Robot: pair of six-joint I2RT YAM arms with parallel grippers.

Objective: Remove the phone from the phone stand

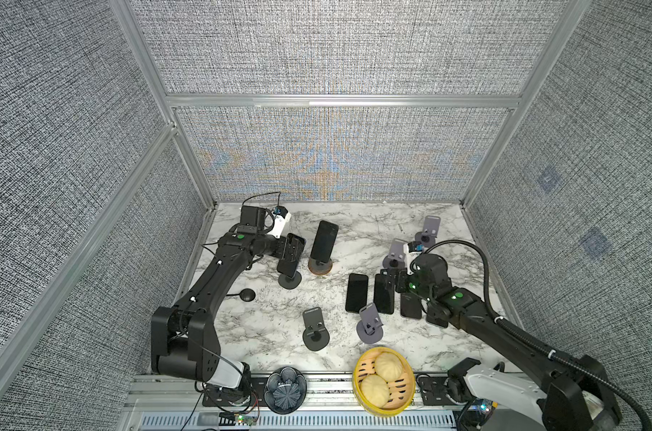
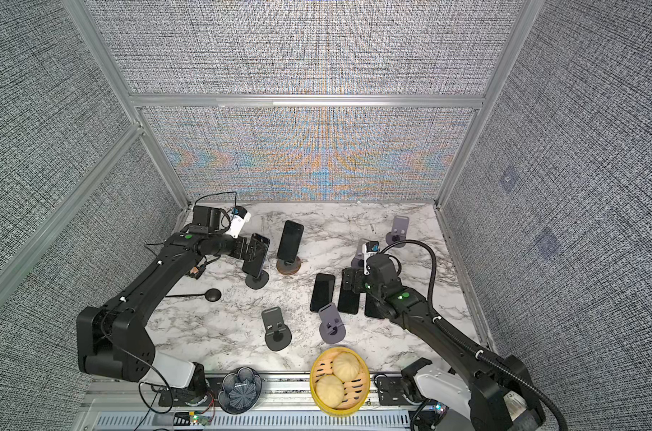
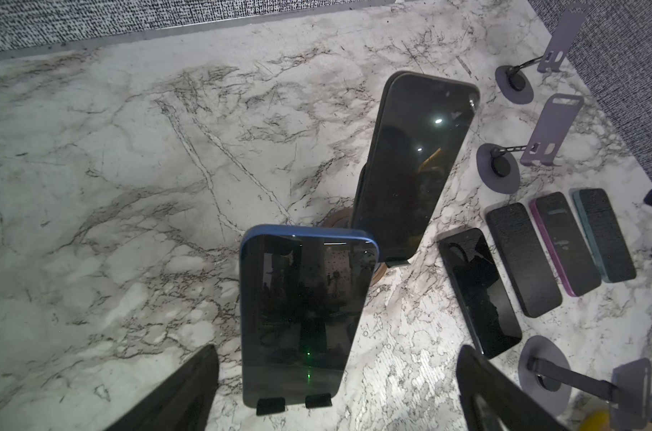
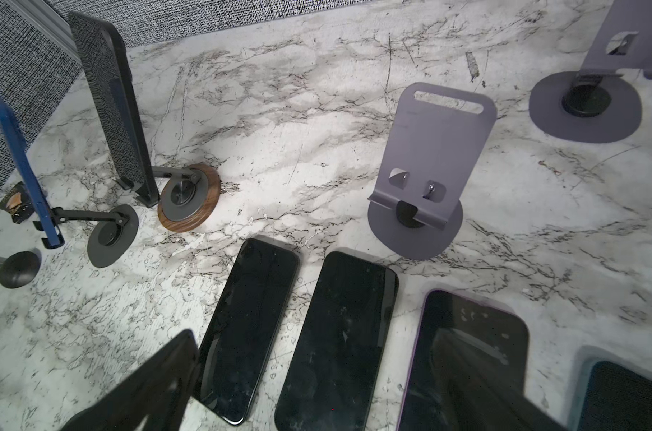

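Blue-cased phone (image 3: 302,309): leaning on its dark stand (image 1: 290,280), bottom edge in the lips.
Left gripper (image 1: 292,249): fingers spread either side, not pinching; I'm lined up to lift.
Right gripper (image 1: 388,280): spread, empty, over the flat phones (image 4: 339,336), out of my way.

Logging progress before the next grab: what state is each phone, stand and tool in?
Blue phone: upright on black stand
Black phone: upright on wood-based stand
Four other phones: lying flat
Four other stands: empty
Left tool: open
Right tool: open
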